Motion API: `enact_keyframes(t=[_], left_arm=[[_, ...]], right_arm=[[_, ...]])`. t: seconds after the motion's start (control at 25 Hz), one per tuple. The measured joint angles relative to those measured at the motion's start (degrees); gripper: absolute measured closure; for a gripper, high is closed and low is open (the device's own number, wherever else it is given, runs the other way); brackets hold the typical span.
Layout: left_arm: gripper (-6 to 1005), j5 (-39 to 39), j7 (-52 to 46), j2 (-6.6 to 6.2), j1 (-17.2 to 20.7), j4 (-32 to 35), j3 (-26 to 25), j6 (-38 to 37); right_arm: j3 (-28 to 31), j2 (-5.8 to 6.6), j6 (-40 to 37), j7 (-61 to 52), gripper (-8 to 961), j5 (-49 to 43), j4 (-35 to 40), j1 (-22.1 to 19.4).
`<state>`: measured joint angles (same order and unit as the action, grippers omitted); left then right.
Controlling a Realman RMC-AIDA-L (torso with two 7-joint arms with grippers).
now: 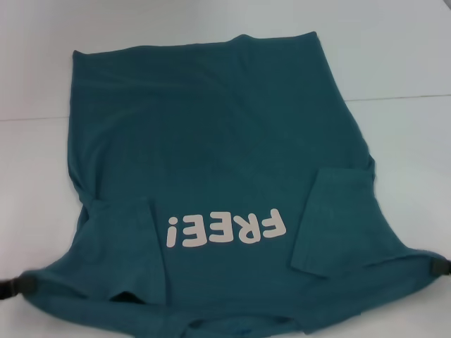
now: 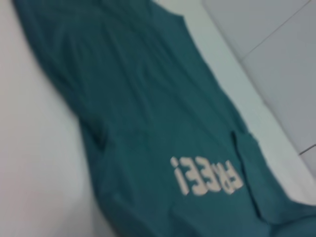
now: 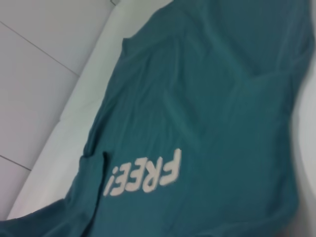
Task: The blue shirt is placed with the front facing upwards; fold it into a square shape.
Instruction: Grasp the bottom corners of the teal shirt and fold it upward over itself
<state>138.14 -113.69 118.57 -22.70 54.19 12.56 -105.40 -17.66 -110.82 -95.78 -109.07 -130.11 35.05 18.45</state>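
Observation:
The blue shirt [image 1: 225,141] lies front up on the white table [image 1: 394,56], with its hem at the far side and its collar at the near edge. The pale "FREE!" lettering [image 1: 225,229] reads upside down. Both short sleeves [image 1: 116,250] [image 1: 335,218] are folded inward over the chest. My left gripper [image 1: 14,284] is at the near left, shut on the shirt's shoulder corner, which is pulled out to it. My right gripper [image 1: 440,267] is at the near right, shut on the other shoulder corner. The shirt also shows in the left wrist view [image 2: 148,113] and the right wrist view [image 3: 212,98].
The table top runs beyond the shirt on the far, left and right sides. A thin seam line [image 1: 409,97] crosses the table at the right. Pale floor tiles [image 2: 276,59] [image 3: 44,59] show past the table's edge in both wrist views.

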Motion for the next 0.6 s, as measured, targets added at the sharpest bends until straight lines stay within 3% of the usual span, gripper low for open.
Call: enact_keyframes(t=[0.36, 0.6], left_arm=[[999, -0.7, 0.5, -1.29, -8.6, -8.7, 0.1, 5.8], [999, -1.9, 0.3, -2.63, -14.8, -12.6, 0.4, 10.0]], right_arm=[[0.0, -1.99, 3.4, 0.0, 893, 0.4, -0.1, 5.4], [-0.3, -2.48, 7.7, -0.4, 891, 1.1, -0.2, 9.4]])
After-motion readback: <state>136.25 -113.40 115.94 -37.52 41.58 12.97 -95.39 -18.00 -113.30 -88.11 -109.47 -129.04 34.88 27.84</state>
